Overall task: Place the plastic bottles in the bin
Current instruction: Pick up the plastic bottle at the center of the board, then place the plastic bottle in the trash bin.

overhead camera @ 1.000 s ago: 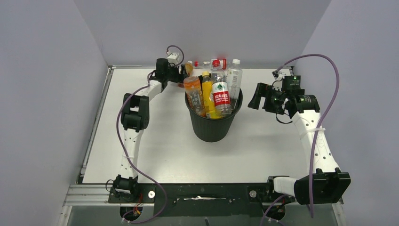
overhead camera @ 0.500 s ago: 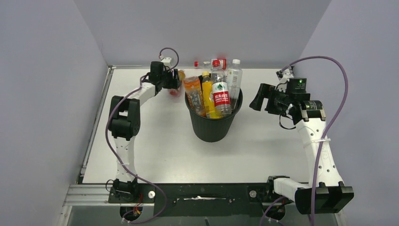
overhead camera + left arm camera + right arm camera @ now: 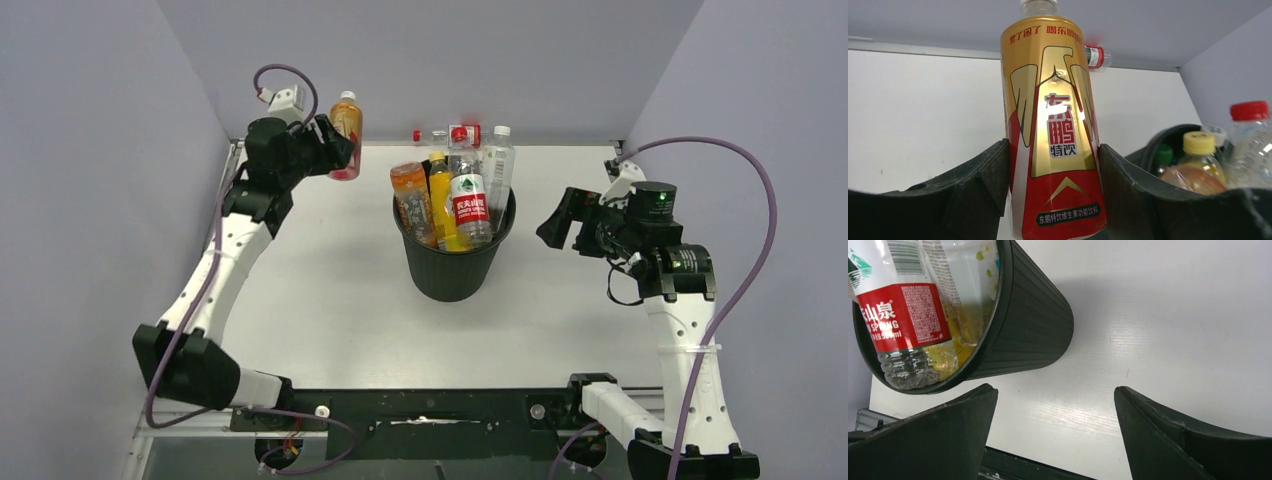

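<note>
My left jaws have lifted the gold bottle (image 3: pixel 1053 130) off the tabletop (image 3: pixel 330 300). A second ago it sat low beside the bin (image 3: pixel 450 270); now it hangs upright, clamped, high and left of the rim. Next comes the swing over. My right jaws stand wide and empty.

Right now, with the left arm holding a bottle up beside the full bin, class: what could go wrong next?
1. The bin is crowded, with bottles standing above its rim; the gold bottle could land on them and roll off.
2. The left gripper clamps it below its middle, so it may tilt during the swing.
</note>
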Available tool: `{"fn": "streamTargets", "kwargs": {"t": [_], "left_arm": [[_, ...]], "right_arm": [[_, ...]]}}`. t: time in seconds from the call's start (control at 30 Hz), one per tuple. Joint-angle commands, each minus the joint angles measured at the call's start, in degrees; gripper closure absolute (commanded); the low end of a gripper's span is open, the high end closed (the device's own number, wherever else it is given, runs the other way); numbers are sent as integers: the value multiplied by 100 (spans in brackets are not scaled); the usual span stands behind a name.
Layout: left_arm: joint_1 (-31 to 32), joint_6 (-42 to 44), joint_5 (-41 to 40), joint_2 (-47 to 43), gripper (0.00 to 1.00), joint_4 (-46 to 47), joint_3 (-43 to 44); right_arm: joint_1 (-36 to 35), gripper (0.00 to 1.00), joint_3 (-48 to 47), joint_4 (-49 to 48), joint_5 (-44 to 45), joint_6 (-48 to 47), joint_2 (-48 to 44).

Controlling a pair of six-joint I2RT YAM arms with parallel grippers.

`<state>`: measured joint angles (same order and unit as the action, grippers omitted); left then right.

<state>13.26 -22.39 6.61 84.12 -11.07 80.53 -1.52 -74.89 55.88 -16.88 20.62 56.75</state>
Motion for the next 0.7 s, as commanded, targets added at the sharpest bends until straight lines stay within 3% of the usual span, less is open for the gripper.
{"fn": "streamTargets", "kwargs": {"t": [0.0,0.1,0.33,0.67], "left_arm": [[65,-869,-58,-1063,55,-404,-570],[107,-1252,197,-1648,55,-371,-835],[529,-1808,364,-2285,54,-397,-517],[2450,-1998,-759,-2445,54,419,-527]], "right_arm": [[19,9,-143,11,-154,97,-239],[27,9,-106,0,-167,132,-318],[20,9,-123,-17,-183,228,-411],[20,9,-76,45,-175,320,-550]]}}
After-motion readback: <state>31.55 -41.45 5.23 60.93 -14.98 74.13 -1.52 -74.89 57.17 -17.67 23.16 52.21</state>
